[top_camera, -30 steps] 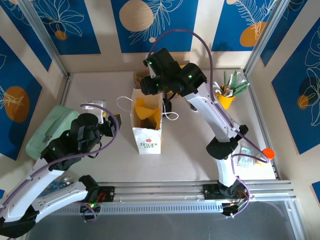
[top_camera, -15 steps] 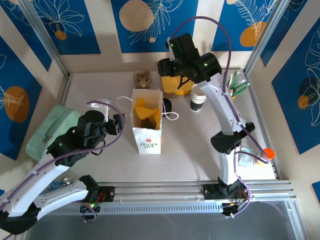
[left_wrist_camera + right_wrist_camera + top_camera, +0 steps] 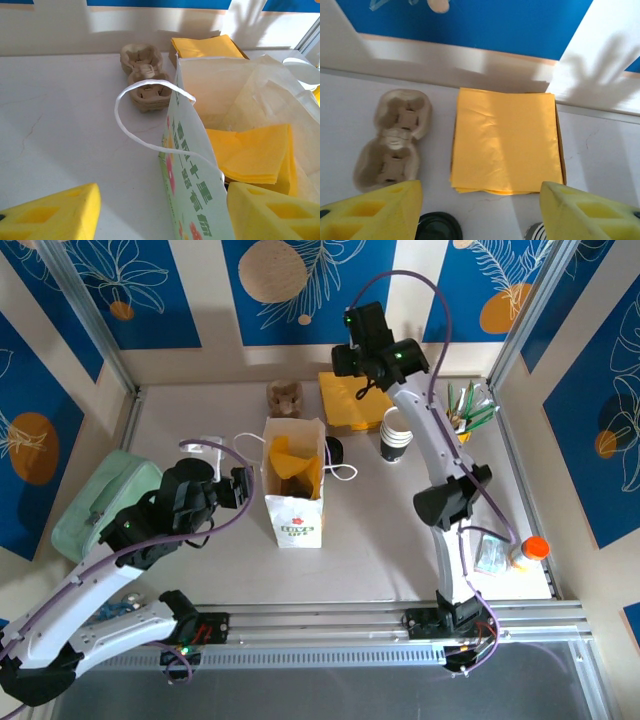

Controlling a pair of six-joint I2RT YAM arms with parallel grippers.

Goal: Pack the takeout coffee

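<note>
Your right gripper (image 3: pixel 480 189) hangs open and empty above the yellow napkins (image 3: pixel 505 140), and your left gripper (image 3: pixel 162 190) is likewise open and empty at the paper bag (image 3: pixel 295 495). The takeout coffee (image 3: pixel 397 436) stands on the desk (image 3: pixel 190 410) beside the napkins; an off-centre approach could topple it.

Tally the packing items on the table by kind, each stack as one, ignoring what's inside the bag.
Paper bag: 1
Coffee cup stack: 1
Pulp carrier: 1
Black lid: 1
Yellow napkin stack: 1
Total: 5

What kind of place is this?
Probably a pretend coffee-shop packing counter for robots: a paper takeout bag, stacked paper cups and yellow napkins sit on the table.
</note>
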